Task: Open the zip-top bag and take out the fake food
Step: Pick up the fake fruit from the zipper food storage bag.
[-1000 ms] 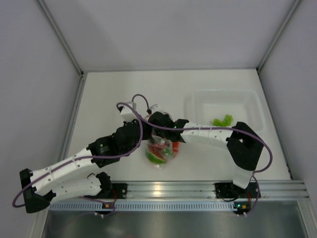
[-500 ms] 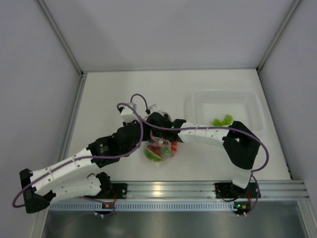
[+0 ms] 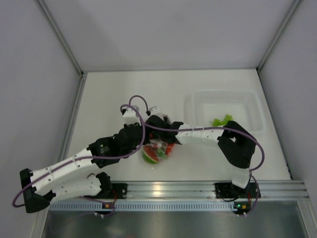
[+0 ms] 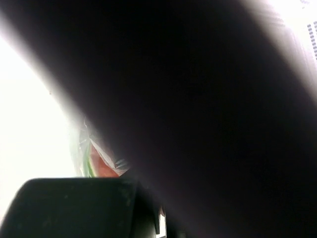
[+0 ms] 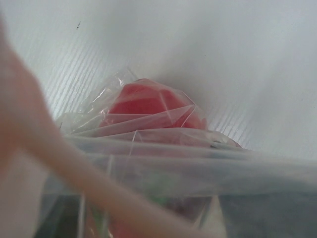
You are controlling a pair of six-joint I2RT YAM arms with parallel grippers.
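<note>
The zip-top bag [image 3: 157, 151] sits at the table's middle, clear and crinkled, with fake food inside: a red-orange melon slice [image 3: 150, 155] and other pieces. My left gripper [image 3: 143, 144] is shut on the bag's left edge. In the left wrist view a dark shape blocks nearly everything; only bag film [image 4: 85, 144] and the melon slice [image 4: 101, 167] show. My right gripper [image 3: 160, 138] is at the bag's top, open. In the right wrist view film [image 5: 163, 163] covers the lens, the pink zip strip [image 5: 59, 158] crosses in front, and a red piece [image 5: 148, 105] lies beyond.
A rigid clear tub [image 3: 198, 101] stands at the back right with green leafy pieces [image 3: 221, 120] in it. The right arm's elbow [image 3: 237, 146] hangs just in front of the tub. Grey walls close in the table on three sides.
The bag has shifted a little left, and my left gripper a little toward the near edge. The right arm's elbow has swung left too.
</note>
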